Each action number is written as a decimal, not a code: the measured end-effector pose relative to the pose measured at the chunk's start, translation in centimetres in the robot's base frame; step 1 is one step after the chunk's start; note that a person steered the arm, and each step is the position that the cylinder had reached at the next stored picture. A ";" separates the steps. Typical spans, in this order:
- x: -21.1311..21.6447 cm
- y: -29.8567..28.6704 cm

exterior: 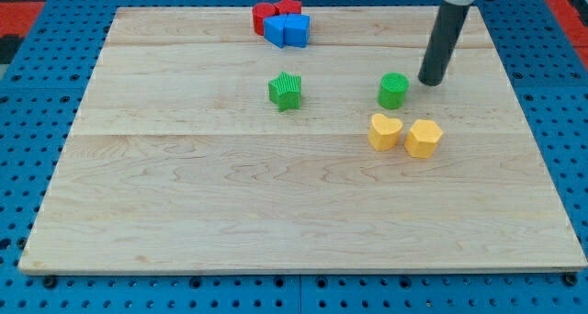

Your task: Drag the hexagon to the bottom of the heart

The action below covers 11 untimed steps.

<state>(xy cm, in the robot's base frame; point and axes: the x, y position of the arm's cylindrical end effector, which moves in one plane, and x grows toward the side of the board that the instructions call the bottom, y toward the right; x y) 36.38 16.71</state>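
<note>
A yellow heart (384,131) lies on the wooden board right of centre. A yellow hexagon (424,138) sits just to its right, almost touching it. My tip (430,81) rests on the board above the hexagon and just right of a green cylinder (393,91). The tip touches no block. The rod rises from the tip toward the view's top.
A green star (286,91) sits near the board's middle. A red star (288,7), a red block (265,17) and two blue blocks (287,30) cluster at the top edge. The wooden board (184,195) lies on a blue perforated table.
</note>
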 end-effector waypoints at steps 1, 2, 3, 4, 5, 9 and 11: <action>1.4 -4.5; 1.5 -8.6; 1.8 -2.9; 4.9 3.2; 8.7 3.9; 8.8 -5.6; 8.0 -6.3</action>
